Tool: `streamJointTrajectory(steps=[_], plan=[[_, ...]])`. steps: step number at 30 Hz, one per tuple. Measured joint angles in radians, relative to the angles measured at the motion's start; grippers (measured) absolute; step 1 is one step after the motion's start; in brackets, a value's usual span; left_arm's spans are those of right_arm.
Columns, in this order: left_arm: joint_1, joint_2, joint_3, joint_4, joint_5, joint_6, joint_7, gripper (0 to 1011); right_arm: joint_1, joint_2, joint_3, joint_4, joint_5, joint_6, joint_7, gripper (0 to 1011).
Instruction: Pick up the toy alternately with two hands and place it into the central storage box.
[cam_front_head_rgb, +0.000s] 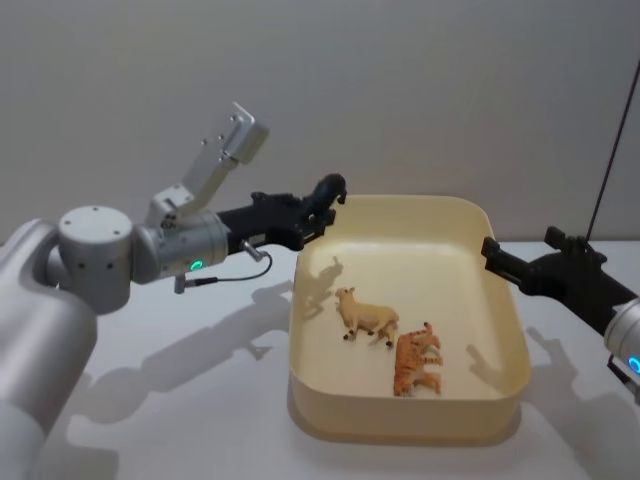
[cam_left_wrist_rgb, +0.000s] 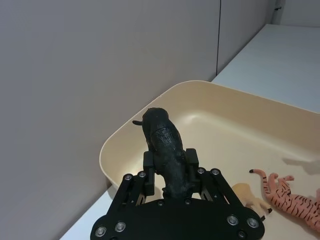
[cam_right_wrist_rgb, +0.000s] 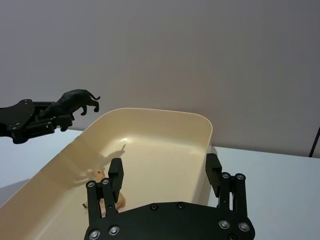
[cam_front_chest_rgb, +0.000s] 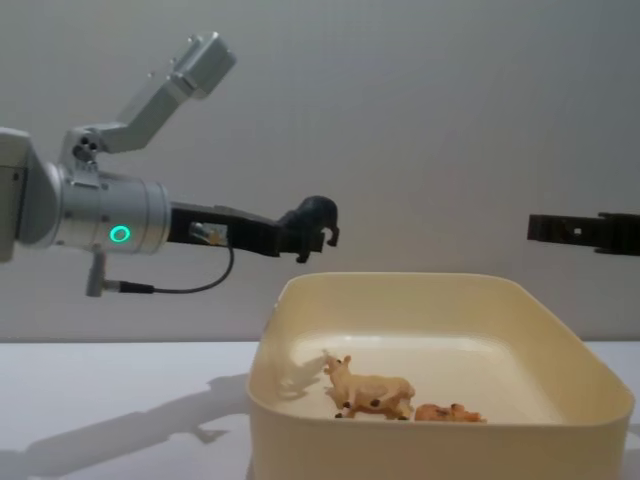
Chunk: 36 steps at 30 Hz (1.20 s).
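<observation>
Above box corner, left claw (cam_front_head_rgb: 318, 212): clamped on one black toy (cam_front_head_rgb: 328, 189)
Right claw (cam_right_wrist_rgb: 167, 175): fingers apart, holding nothing
Storage box (cam_front_head_rgb: 505, 330): two animals, one cream (cam_front_head_rgb: 366, 316), one orange (cam_front_head_rgb: 418, 361)

The head view looks forward and down from above onto a large cream-yellow plastic storage box (cam_front_head_rgb: 508, 345) with rounded corners on a white tabletop (cam_front_head_rgb: 190, 400). The chest view sits lower, looking level across the box's near wall (cam_front_chest_rgb: 430, 440). The left wrist view looks along the left pincer (cam_left_wrist_rgb: 170, 167), close over the box's corner (cam_left_wrist_rgb: 115, 150). The right wrist view looks past the right pincer (cam_right_wrist_rgb: 165, 177) across the box (cam_right_wrist_rgb: 200, 150). All four views share the box.
</observation>
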Motion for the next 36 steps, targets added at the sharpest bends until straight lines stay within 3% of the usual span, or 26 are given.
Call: streamJointTrajectory(steps=[9,18,30,36], plan=[[-0.084,-0.039,0.017,0.149,0.008,-0.04,-0.07,358,0.0,0.0,0.0,0.0,0.0,0.0,0.0,1001],[-0.126,-0.058,0.025,0.226,0.011,-0.065,-0.105,635,0.0,0.0,0.0,0.0,0.0,0.0,0.0,1001],[-0.149,-0.069,0.03,0.268,0.012,-0.078,-0.124,993,0.0,0.0,0.0,0.0,0.0,0.0,0.0,1001],[-0.155,-0.072,0.032,0.279,0.013,-0.081,-0.128,1001,0.0,0.0,0.0,0.0,0.0,0.0,0.0,1001]])
